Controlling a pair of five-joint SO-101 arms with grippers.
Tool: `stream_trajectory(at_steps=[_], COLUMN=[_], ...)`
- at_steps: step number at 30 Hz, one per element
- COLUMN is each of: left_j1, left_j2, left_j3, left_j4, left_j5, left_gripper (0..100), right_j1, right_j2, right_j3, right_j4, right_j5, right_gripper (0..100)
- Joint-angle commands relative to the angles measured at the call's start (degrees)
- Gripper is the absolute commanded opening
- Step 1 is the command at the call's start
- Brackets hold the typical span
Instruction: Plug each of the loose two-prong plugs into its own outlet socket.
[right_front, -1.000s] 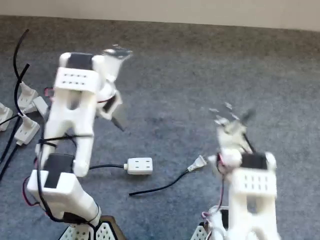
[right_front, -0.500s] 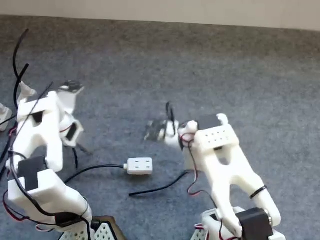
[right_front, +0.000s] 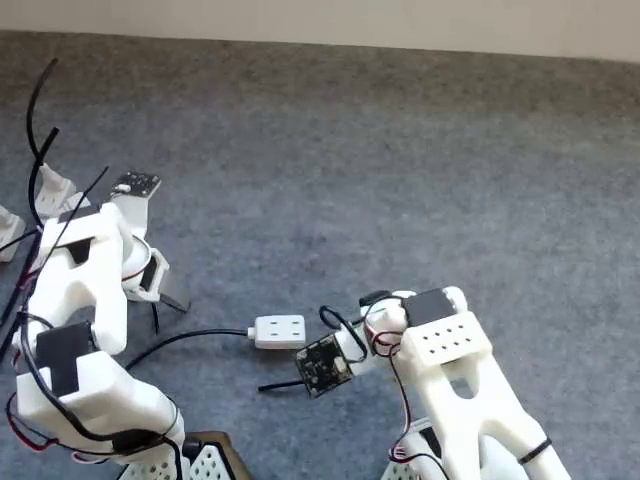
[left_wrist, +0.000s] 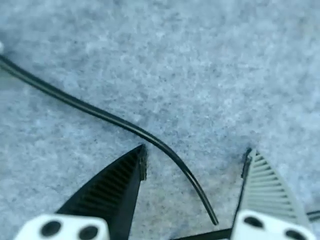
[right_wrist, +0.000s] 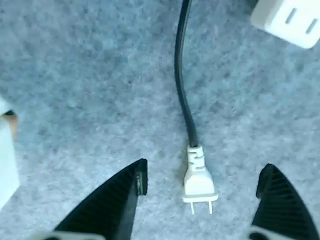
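Jaws of the right gripper (right_wrist: 205, 169) stand wide around a small white two-prong plug (right_wrist: 199, 181), flat on grey carpet (right_front: 400, 150) right of the white rectangular outlet block (right_front: 279, 331), apart from it. At the left, the left gripper (left_wrist: 195, 152) gapes wide over a thin black cable (left_wrist: 100, 114).

A grey, short-piled carpet (right_front: 430, 170) covers the whole work surface, its nap mottled lighter and darker. Along its far edge runs a pale beige strip (right_front: 400, 15), either wall or skirting; which of the two cannot be told. The light is soft and even
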Motion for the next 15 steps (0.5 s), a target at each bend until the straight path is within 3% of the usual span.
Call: stream_trajectory(at_steps=[1,4,15], left_j1=[1.3,1.9,2.7], left_j2=[-0.5,-0.5,-0.2], left_j3=[1.0,1.9,2.3], left_j4=[-3.7,-4.6,-4.6], left_j5=[2.0,2.5,2.5], left_gripper=[31,31,31], right_j1=[1.2,1.4,4.4], right_j2=[1.2,6.5,20.6], right_j3=[0.3,-0.2,-2.8], right_j4=[-5.4,-7.8,-15.2], right_j5=[2.0,2.1,1.8], right_gripper=[30.6,23.4,22.4])
